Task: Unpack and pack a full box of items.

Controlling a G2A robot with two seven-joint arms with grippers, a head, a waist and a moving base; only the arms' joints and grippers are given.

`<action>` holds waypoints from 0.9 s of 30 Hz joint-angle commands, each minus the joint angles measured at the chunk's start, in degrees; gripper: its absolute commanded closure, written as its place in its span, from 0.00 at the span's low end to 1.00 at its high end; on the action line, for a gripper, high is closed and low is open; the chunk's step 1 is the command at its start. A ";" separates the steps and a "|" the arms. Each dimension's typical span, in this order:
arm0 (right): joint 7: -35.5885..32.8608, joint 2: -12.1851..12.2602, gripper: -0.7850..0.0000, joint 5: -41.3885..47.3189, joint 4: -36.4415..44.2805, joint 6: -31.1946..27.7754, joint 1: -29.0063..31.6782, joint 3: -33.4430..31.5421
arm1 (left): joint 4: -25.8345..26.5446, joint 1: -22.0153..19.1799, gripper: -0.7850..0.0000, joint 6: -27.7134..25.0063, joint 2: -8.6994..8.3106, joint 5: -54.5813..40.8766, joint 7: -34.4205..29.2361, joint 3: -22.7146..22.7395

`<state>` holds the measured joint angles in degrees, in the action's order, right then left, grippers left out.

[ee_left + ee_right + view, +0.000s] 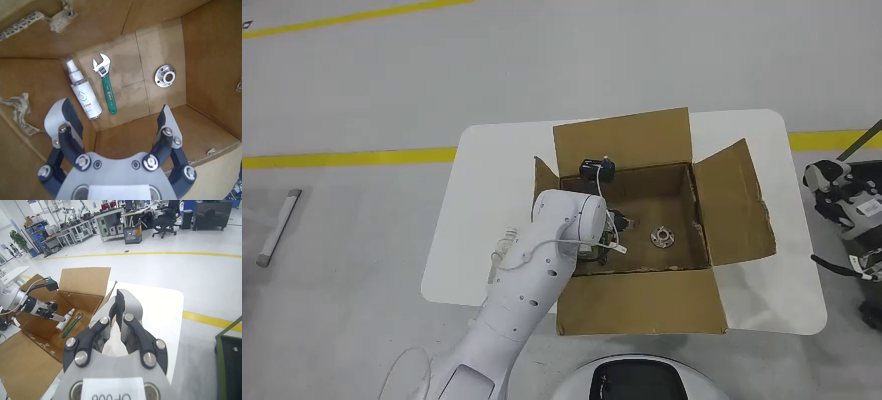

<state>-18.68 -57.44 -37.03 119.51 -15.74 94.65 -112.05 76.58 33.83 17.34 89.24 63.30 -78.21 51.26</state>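
An open cardboard box [642, 300] stands on the white table [492, 200]. On its floor lie a clear spray bottle [84, 92], a green-handled adjustable wrench [105, 87] right beside it, and a metal flange [165, 75] farther off. My left gripper [115, 109] hangs open inside the box, low over the bottle's base end, with nothing between its fingers. From the right wrist view, the left gripper [56, 317] sits just above the bottle [65, 321] and wrench [72, 325]. My right gripper [118, 306] is shut and empty, by the table's right edge outside the box.
The box's four flaps [737, 200] are folded outward, with torn paper edges [19, 111] on the walls. Bare table lies to the right of the box. A dark green-framed cart [226, 351] stands off the table near the right arm.
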 commanded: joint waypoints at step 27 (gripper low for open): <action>-0.74 -0.36 1.00 -0.49 -0.40 -1.07 -1.23 0.35 | -14.54 -4.72 0.20 3.97 3.54 2.15 2.23 -7.07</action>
<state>-19.40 -57.79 -37.51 119.14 -16.77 93.45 -111.69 63.48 29.54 21.03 92.43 65.27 -76.36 44.88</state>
